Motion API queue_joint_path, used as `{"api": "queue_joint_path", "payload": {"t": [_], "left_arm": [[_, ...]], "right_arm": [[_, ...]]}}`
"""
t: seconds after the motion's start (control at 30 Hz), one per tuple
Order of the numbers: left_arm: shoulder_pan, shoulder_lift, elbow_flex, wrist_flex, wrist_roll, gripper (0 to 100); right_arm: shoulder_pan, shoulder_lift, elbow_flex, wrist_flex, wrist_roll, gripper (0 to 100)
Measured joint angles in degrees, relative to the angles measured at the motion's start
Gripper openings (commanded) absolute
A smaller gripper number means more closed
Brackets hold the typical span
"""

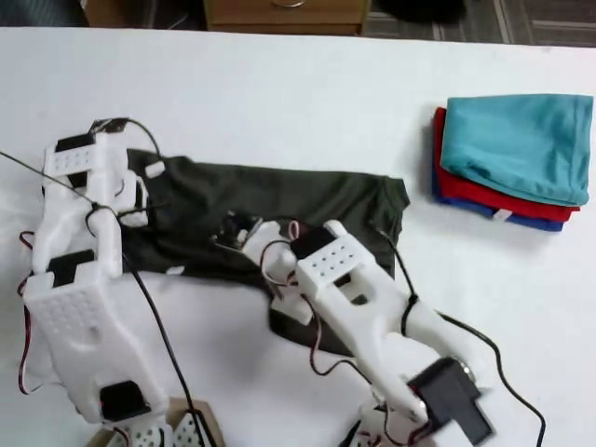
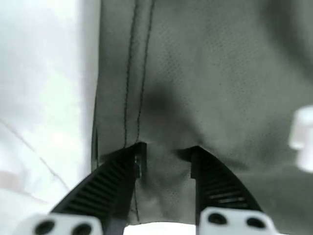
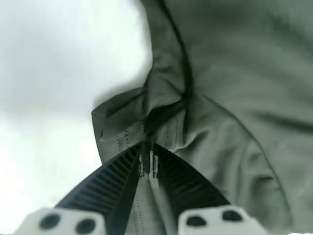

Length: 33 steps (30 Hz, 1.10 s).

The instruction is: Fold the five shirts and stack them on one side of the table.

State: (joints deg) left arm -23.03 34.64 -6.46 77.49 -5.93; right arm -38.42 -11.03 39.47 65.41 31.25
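A wooden cabinet [image 1: 284, 14] stands beyond the far edge of the white table [image 1: 279, 84]; near the table's right edge lies a stack of three folded shirts, the teal shirt [image 1: 521, 144] on top, the red shirt [image 1: 466, 186] under it and the blue shirt [image 1: 535, 222] at the bottom, well apart from the arms. The right arm [image 1: 358, 293] lies across the near middle of the dark green shirt [image 1: 317, 200] and hides part of its near edge; the left arm [image 1: 79, 279] stands over the shirt's left end, and a black cable [image 1: 158, 326] runs down beside it.

The dark green shirt lies flat in the middle of the table, partly folded into a long band; its long axis runs left to right, with one end under the left arm and the other pointing toward the stack; a small flap of it shows on the near side, under the right arm.

The left gripper [image 2: 167, 154] sits on the shirt's stitched edge; its jaws stand moderately apart, tips on the cloth with fabric between them. The right gripper [image 3: 147, 157] is closed tight, pinching a bunched fold of the shirt near its edge.
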Motion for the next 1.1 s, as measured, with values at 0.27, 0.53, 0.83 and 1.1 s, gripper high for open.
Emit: {"api": "queue_joint_path", "payload": {"t": [0.27,0.53,0.83,1.1], "left_arm": [[0.00,0.00,0.00,0.00,0.00,17],[0.00,0.00,0.00,0.00,0.00,17],[0.00,0.00,0.00,0.00,0.00,17],[0.00,0.00,0.00,0.00,0.00,17]], "right_arm": [[-0.09,-4.13,0.00,1.14,0.00,2.4],[-0.09,-4.22,3.43,1.14,0.00,18.1],[-0.09,-4.22,6.51,-2.20,0.00,18.0],[-0.09,2.37,6.15,-4.31,0.00,17.8]]}}
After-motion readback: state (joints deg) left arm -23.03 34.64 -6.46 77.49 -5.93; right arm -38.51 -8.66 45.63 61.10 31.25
